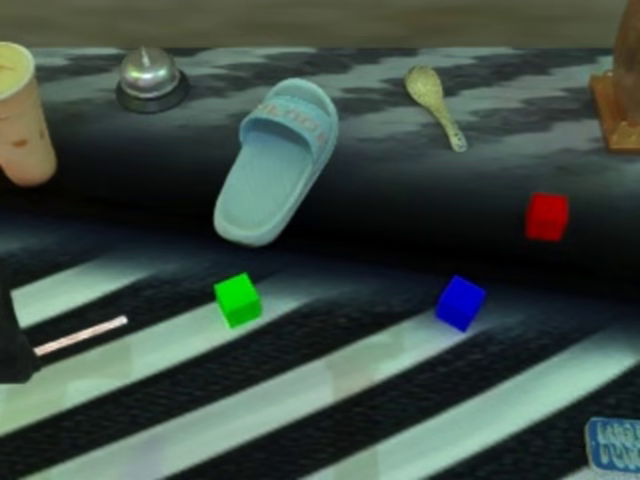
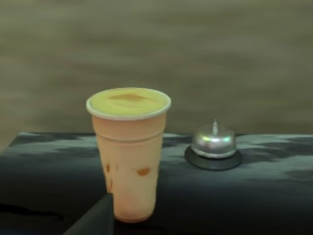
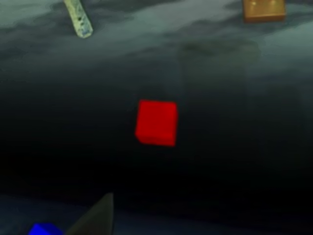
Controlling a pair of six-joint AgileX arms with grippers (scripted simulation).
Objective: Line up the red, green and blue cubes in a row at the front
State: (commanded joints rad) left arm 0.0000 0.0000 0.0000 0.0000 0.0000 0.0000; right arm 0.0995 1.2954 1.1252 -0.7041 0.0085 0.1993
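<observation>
Left tool front-left; slipper behind green cube.

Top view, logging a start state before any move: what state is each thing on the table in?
red cube: flat on the table, untouched, apart from the others.
blue cube: flat, turned askew, free.
green cube: flat, turned askew, free.
pale-blue slipper: sole down, tilted diagonally.
cup: upright, filled.
bell: upright.
spoon: lying bowl-up.

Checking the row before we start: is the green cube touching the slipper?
No, the green cube sits apart from the slipper, with bare table between them.
</observation>
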